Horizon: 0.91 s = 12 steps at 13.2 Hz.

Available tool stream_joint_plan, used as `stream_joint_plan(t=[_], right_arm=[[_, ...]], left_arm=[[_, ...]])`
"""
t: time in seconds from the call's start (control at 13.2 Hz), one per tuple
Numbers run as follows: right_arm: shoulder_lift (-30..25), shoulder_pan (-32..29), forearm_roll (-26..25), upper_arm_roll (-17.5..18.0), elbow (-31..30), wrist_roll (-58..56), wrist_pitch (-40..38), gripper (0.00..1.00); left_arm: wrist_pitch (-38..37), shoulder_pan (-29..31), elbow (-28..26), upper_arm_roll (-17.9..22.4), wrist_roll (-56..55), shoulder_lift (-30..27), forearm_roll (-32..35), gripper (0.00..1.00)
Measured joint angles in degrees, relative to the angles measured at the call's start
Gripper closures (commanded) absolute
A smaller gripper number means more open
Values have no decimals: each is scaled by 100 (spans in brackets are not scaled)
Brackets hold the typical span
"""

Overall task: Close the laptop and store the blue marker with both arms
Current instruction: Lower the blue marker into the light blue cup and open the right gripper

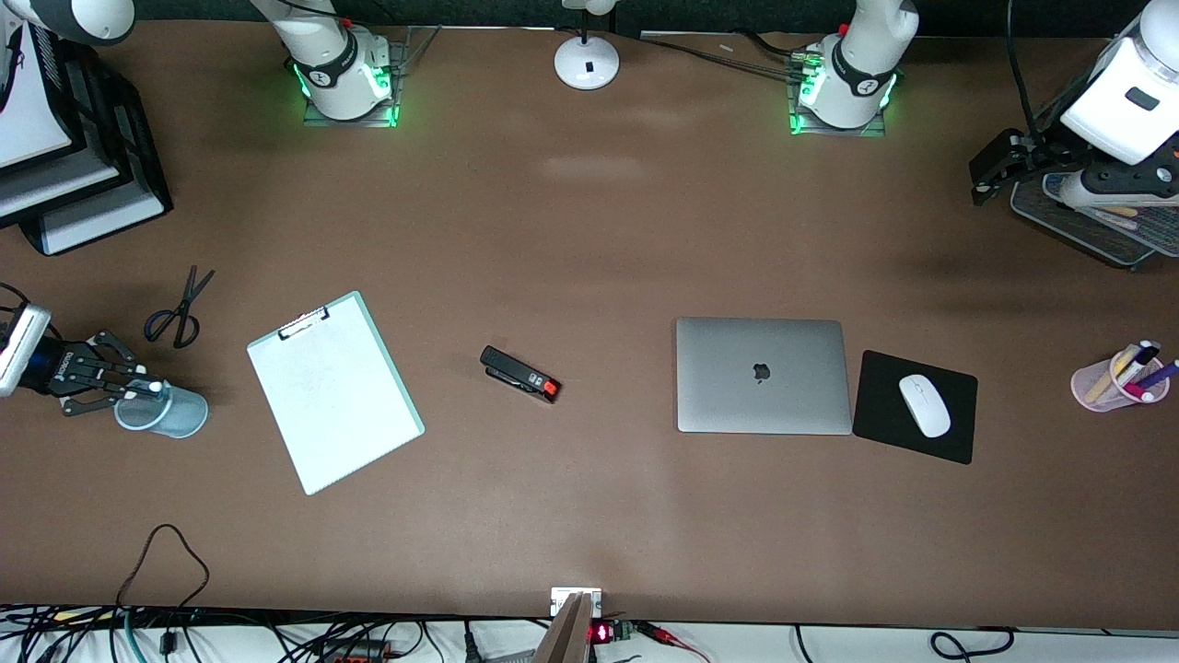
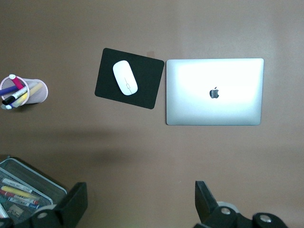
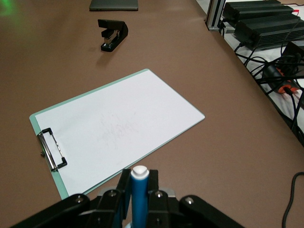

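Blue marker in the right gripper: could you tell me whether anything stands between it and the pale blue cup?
Nothing visible does. The right gripper, shut on the blue marker, is at the cup's mouth; the clipboard lies beside it, apart. The left gripper waits open over the mesh tray.

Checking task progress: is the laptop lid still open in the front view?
No. The laptop lies flat and closed beside the mouse pad, its silver lid with the dark apple logo facing up.
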Motion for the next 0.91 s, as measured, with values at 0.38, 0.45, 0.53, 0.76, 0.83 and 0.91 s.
stream_joint_plan(t=[0.38,0.45,0.53,0.76,0.83,0.91], right_arm=[[147,-53,72,0,1,-118,112,96],[170,-69,107,0,1,-133,119,96],[187,-93,120,0,2,-145,120,96],[254,-156,174,6,6,-167,120,94],[285,-170,192,10,10,-174,120,90],[304,-181,220,12,15,-186,122,61]], left_arm=[[0,0,0,0,0,0,0,0],[0,0,0,0,0,0,0,0],[0,0,0,0,0,0,0,0],[0,0,0,0,0,2,0,0],[0,0,-1,0,0,4,0,0],[0,0,-2,0,0,8,0,0]])
